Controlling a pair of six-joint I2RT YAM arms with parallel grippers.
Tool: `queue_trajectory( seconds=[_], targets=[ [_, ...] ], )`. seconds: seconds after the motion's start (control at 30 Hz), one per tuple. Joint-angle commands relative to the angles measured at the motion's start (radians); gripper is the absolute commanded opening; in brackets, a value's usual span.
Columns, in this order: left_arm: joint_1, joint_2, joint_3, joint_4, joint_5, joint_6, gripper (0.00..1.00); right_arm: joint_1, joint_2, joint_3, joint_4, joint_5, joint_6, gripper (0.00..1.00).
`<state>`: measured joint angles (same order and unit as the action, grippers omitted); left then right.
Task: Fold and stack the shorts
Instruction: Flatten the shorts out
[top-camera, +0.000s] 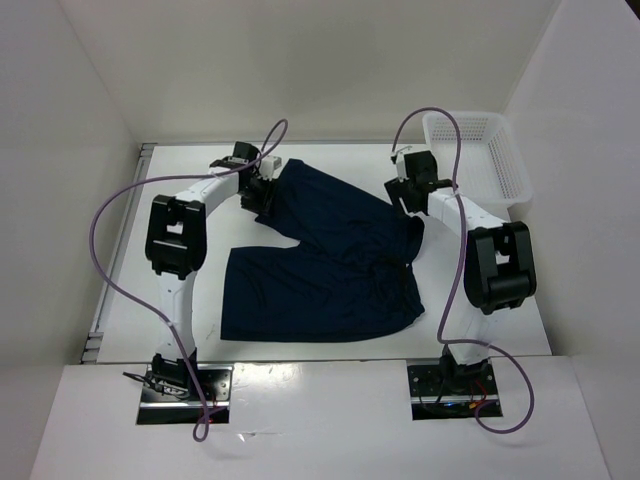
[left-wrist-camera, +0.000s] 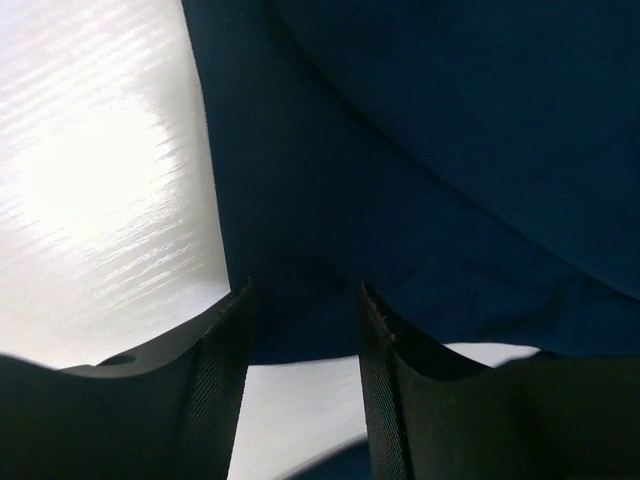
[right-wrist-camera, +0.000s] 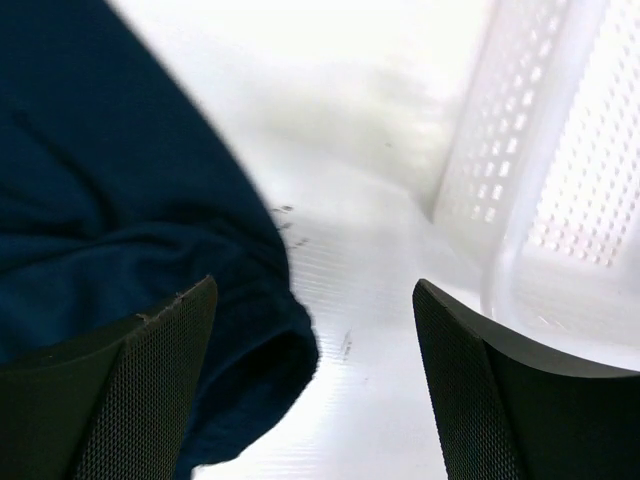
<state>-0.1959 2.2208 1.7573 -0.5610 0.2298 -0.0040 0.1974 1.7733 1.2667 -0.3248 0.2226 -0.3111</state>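
Noted the shorts (top-camera: 320, 270) lying on the white table (top-camera: 340, 155), about midway between the two arms. The near part lay spread flat. A far part ran up and left toward the far-left corner, lying over the rest.

The left gripper (top-camera: 262, 195) sat low at that far-left end of the cloth. In its wrist view we saw the left gripper (left-wrist-camera: 305, 295) with fingers apart, dark fabric (left-wrist-camera: 420, 150) showing beyond the tips and bare table (left-wrist-camera: 100, 180) to the left. Nothing was pinched between them.

The right gripper (top-camera: 405, 197) was at the right edge of the shorts. Its own camera showed the right gripper (right-wrist-camera: 315, 290) with jaws wide apart over the table (right-wrist-camera: 370, 250). The rumpled fabric edge (right-wrist-camera: 100, 180) lay by the left finger, and a white mesh basket (right-wrist-camera: 560, 150) stood just to the right.

The basket (top-camera: 480, 150) stood at the far-right corner, apart from the shorts.
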Motion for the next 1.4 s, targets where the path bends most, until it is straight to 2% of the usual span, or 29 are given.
queue_trajectory(
  seconds=[0.0, 0.17, 0.2, 0.27, 0.5, 0.57, 0.77, 0.83, 0.93, 0.97, 1.03, 1.13, 1.2, 1.27, 1.3, 1.37],
  targets=[
    [-0.019, 0.02, -0.016, -0.004, -0.004, 0.004, 0.52, -0.032, 0.025, -0.026, 0.055, 0.032, 0.001, 0.84],
    [-0.04, 0.0, -0.126, 0.006, -0.079, 0.004, 0.48, -0.05, 0.025, -0.026, -0.042, -0.147, -0.029, 0.84],
    [-0.04, 0.0, -0.14, 0.018, -0.089, 0.004, 0.43, -0.05, 0.025, -0.026, -0.057, -0.217, -0.049, 0.84],
    [-0.04, 0.0, -0.14, 0.027, -0.089, 0.004, 0.34, -0.05, 0.025, -0.035, -0.074, -0.249, -0.049, 0.84],
    [-0.021, 0.025, -0.09, -0.005, -0.099, 0.004, 0.05, -0.05, 0.034, -0.003, -0.083, -0.267, -0.092, 0.84],
    [-0.02, 0.025, -0.102, -0.023, -0.099, 0.004, 0.01, -0.05, 0.022, 0.026, -0.083, -0.258, -0.092, 0.84],
    [-0.002, -0.137, -0.26, -0.074, -0.147, 0.004, 0.0, -0.038, -0.064, 0.059, -0.118, -0.278, -0.092, 0.79],
    [-0.002, -0.209, -0.327, -0.088, -0.156, 0.004, 0.0, -0.029, -0.087, 0.059, -0.14, -0.317, -0.08, 0.75],
    [-0.002, -0.247, -0.351, -0.12, -0.136, 0.004, 0.0, -0.02, -0.115, 0.077, -0.195, -0.374, -0.048, 0.67],
    [-0.002, -0.257, -0.351, -0.134, -0.136, 0.004, 0.03, -0.019, -0.115, 0.077, -0.204, -0.405, -0.031, 0.65],
    [-0.002, -0.257, -0.325, -0.134, -0.136, 0.004, 0.28, -0.019, -0.124, 0.068, -0.204, -0.427, -0.011, 0.63],
    [-0.002, -0.257, -0.224, -0.12, -0.115, 0.004, 0.48, -0.019, -0.124, 0.04, -0.215, -0.427, 0.015, 0.57],
    [-0.002, -0.221, -0.119, -0.09, -0.106, 0.004, 0.52, -0.019, -0.124, 0.031, -0.24, -0.427, 0.041, 0.53],
    [0.007, -0.161, -0.043, -0.08, -0.063, 0.004, 0.52, -0.019, -0.124, 0.019, -0.249, -0.436, 0.059, 0.49],
    [0.007, -0.133, 0.043, -0.08, -0.049, 0.004, 0.52, -0.019, -0.114, -0.006, -0.249, -0.446, 0.069, 0.49],
    [0.016, -0.046, 0.121, -0.08, -0.014, 0.004, 0.52, -0.019, -0.1, -0.015, -0.249, -0.456, 0.098, 0.49]
  ],
)
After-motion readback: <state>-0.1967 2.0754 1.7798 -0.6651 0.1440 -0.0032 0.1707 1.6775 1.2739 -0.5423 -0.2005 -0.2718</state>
